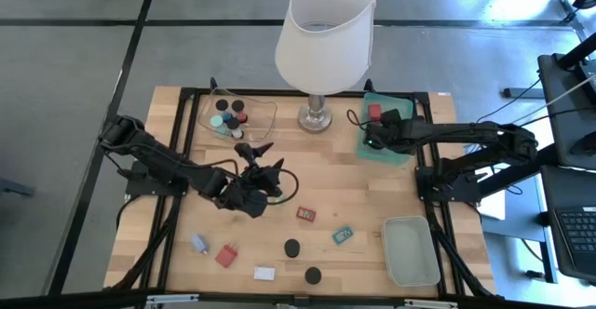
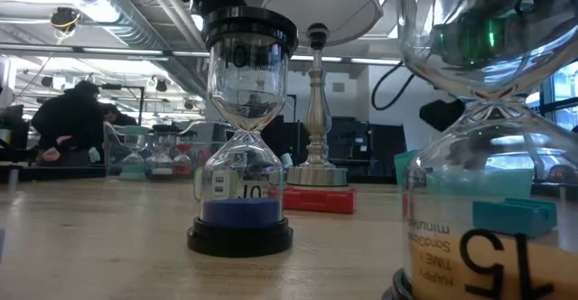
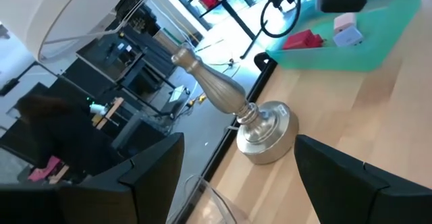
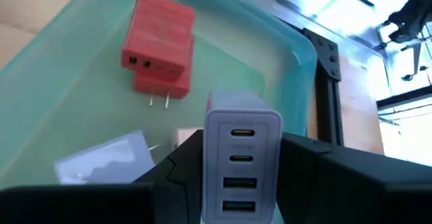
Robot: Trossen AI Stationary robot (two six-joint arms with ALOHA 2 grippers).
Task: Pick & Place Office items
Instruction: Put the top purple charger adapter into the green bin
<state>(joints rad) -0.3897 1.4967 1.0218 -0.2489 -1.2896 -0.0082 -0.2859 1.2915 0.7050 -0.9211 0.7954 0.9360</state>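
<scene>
My right gripper [image 4: 241,183] hangs over the green tray [image 1: 399,151] at the table's far right and is shut on a lavender charger block [image 4: 241,140]. A red block [image 4: 156,45] and a pale block [image 4: 104,158] lie flat on that tray's floor. My left gripper [image 1: 256,158] is open above the table's middle, just near of the clear tray [image 1: 265,121] that holds black caps and teal bits. It faces the lamp base [image 3: 264,131]. Loose on the near table lie a red tag [image 1: 305,214], a teal tag [image 1: 343,235], two black caps [image 1: 292,248] and small blocks [image 1: 226,255]. My right gripper pinches the lavender block by its two long sides [image 4: 209,156], one finger [image 4: 179,166] on each. The port face points at the wrist camera. The fingers slant down from the table's right. The block itself hides its lower end, but it is held up off the tray.
The big white-shaded lamp [image 1: 321,34] stands at the far middle, between the two trays. Another clear tray [image 1: 410,250] sits at the near right. In the low view, sand timers [image 2: 239,192] stand close to the camera. People stand in the room beyond the table.
</scene>
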